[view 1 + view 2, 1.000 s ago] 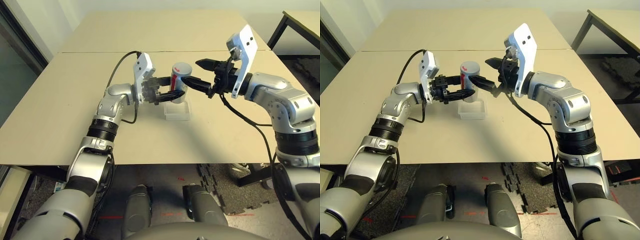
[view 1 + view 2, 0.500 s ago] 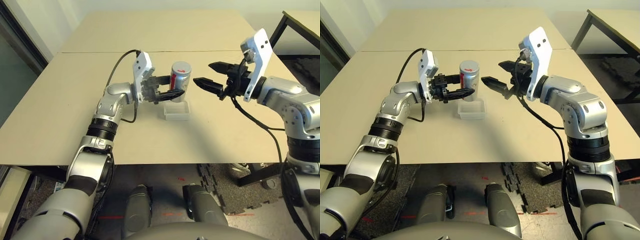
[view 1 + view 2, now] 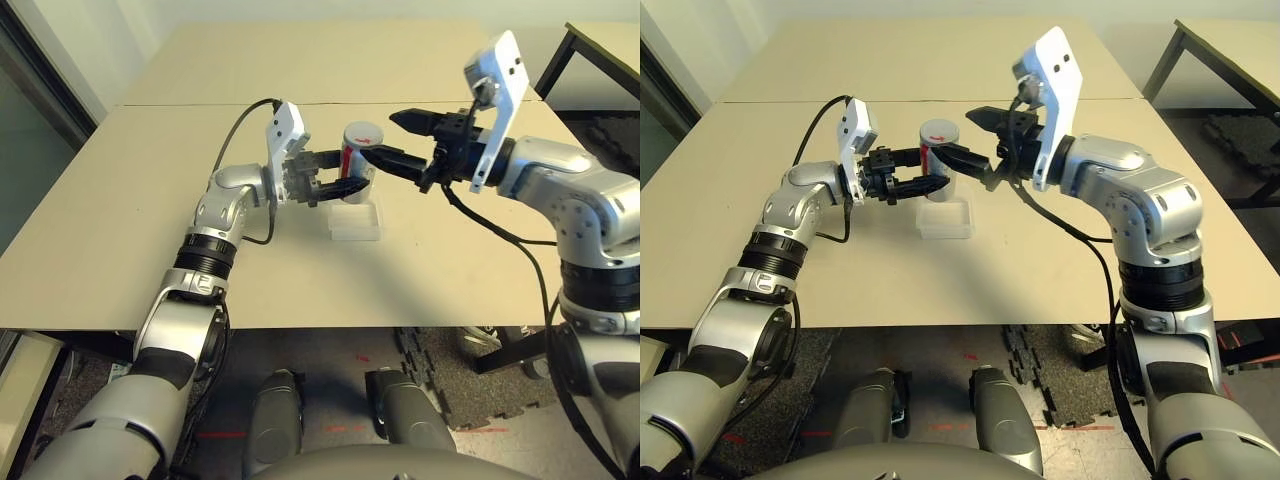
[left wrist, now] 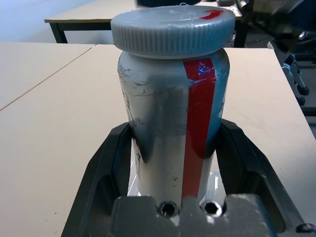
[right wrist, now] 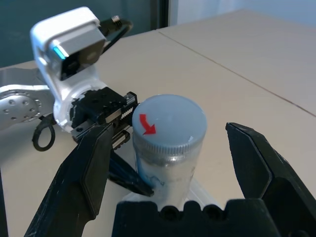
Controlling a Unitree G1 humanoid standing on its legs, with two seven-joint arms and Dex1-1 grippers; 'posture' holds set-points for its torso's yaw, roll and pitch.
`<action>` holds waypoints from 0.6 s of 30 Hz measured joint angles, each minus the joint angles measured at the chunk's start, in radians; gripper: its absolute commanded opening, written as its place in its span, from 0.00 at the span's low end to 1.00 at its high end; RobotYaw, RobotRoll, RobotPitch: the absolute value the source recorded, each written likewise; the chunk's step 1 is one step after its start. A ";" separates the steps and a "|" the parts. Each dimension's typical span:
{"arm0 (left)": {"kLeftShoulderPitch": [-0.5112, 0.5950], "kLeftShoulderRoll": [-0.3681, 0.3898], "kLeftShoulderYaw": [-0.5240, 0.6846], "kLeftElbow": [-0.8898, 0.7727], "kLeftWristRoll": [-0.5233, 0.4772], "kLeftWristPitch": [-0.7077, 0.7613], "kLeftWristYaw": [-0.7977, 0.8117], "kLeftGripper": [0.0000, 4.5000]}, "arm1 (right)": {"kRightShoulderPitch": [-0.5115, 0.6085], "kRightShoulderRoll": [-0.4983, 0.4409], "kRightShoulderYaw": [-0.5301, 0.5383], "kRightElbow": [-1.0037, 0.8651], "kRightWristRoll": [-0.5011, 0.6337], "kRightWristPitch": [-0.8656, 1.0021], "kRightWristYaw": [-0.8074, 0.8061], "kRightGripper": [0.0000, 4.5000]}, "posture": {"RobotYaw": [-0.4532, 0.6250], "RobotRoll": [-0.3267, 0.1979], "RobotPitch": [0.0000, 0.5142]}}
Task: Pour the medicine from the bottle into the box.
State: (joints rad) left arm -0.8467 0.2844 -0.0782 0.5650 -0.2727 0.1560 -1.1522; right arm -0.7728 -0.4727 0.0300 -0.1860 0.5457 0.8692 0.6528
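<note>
Beige table (image 3: 130,200), dark mats (image 3: 440,370), window (image 3: 25,130)

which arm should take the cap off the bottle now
Right. Its pincer is open, straddling the cap, while the left pincer is shut on the bottle, holding it upright above the box.

Grey-silver bottle (image 4: 173,118) w/ red stripe, grey cap (image 5: 169,123) w/ red arrow, clear box (image 3: 354,221).
</note>
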 measured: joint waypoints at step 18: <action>0.001 -0.006 0.000 0.000 0.000 -0.008 0.000 0.61 | -0.070 0.078 0.044 0.137 -0.078 -0.063 0.014 0.79 | 0.23 0.62 0.18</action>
State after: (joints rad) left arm -0.8455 0.2789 -0.0782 0.5648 -0.2728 0.1476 -1.1522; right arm -0.8430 -0.3942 0.0743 -0.0486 0.4674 0.8058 0.6668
